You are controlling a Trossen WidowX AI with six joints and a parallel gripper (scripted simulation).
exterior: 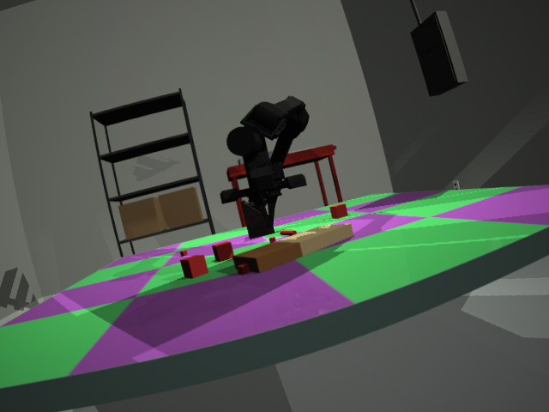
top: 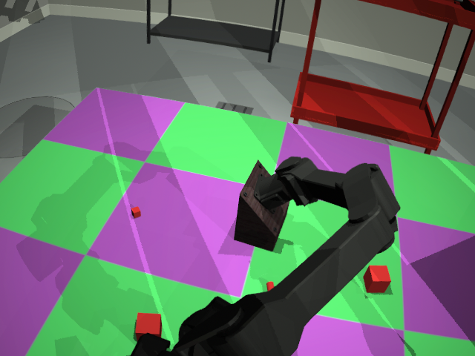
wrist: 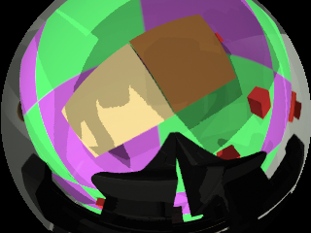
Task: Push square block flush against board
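Across the upper middle of the wrist view, on the tabletop (top: 207, 133) (exterior: 399, 252) (wrist: 117, 29), I see the pale board (exterior: 328, 236) (wrist: 114, 104) with the brown block (exterior: 270, 257) (wrist: 187, 60) end-on to it, seemingly flush. Both look like stiff wood, probably light enough to slide; I'd press low on a side, never grip. My fingers (exterior: 271, 226) are closed together on nothing, apart from both pieces.

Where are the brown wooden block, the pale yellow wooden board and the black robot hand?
Brown wooden block (exterior: 277, 255) (wrist: 187, 60): exterior, side; wrist, top.
Pale yellow wooden board (exterior: 328, 238) (wrist: 117, 104): exterior, side; wrist, top.
Black robot hand (wrist: 174, 136): wrist, between fingertips.
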